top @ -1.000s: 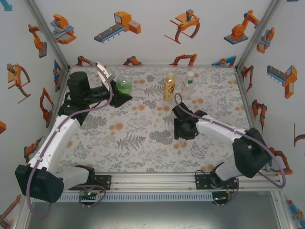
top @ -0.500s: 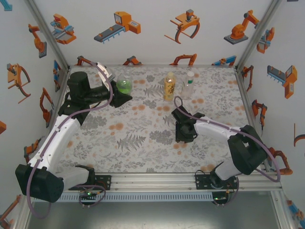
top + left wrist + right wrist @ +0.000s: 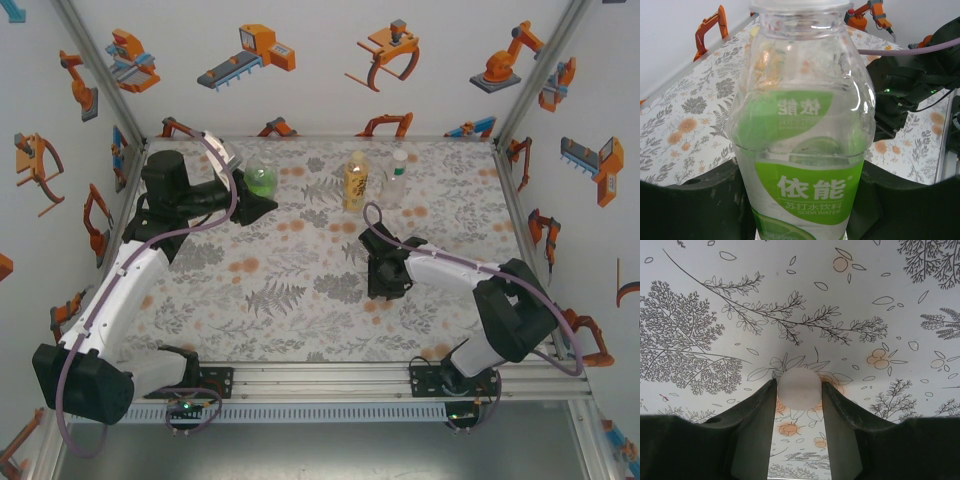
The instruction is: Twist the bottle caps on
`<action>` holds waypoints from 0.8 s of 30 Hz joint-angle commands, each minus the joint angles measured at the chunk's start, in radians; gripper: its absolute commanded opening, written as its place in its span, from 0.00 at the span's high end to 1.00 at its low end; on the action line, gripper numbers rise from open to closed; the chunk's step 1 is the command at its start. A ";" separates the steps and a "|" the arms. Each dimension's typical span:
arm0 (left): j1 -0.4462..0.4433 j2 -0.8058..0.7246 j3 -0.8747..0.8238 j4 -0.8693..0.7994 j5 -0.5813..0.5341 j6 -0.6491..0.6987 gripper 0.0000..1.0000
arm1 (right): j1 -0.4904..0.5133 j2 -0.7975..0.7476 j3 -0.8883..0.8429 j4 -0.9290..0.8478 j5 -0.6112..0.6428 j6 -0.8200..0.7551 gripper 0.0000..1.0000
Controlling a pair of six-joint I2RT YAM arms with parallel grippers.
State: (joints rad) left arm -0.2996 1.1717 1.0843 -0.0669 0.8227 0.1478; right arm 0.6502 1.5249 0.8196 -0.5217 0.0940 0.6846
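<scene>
Two tools, two different jobs here. The right tool (image 3: pixel 799 396) points straight down at the counter (image 3: pixel 880 300) with its fingers either side of the white cap (image 3: pixel 799 385), but it's not pinched shut on it yet. The cap looks like it's sitting flat on the surface, but I can't tell if it's lifted at all. In the top view that tool (image 3: pixel 385 278) is just off the counter's middle, toward 4 o'clock. The left tool (image 3: pixel 262 202) is clamped tight round the lower body of the green bottle (image 3: pixel 260 178) out at about 10 o'clock. My guess is it's there to stop the bottle spinning or tipping when a cap gets twisted on. From the left wrist the bottle stands dead upright between the fingers, but its very top runs out of frame, so no idea if the neck is bare. The amber bottle (image 3: pixel 355 182) stands at 12 o'clock with the colourless bottle (image 3: pixel 397 178) just beside it at 1 o'clock, both near the back edge and too small to read their necks. Room-wise, there's plenty of bare counter from the cap toward 10 o'clock, with nothing in the path. Tight spots I'd watch: the two free bottles are near the right tool's 12 o'clock, easy to clip.
</scene>
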 commanded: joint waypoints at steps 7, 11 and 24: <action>0.001 -0.002 -0.012 0.029 0.011 0.003 1.00 | -0.003 0.026 -0.017 0.002 0.019 0.001 0.60; 0.001 -0.003 -0.012 0.030 0.011 0.003 1.00 | -0.003 0.025 -0.019 -0.001 0.019 0.000 0.60; -0.015 -0.008 -0.020 -0.018 0.020 0.105 1.00 | -0.003 -0.008 -0.006 -0.012 0.023 -0.028 0.76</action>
State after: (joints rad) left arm -0.3016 1.1721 1.0836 -0.0692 0.8234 0.1711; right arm 0.6502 1.5261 0.8196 -0.5179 0.0990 0.6781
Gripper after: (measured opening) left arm 0.531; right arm 0.363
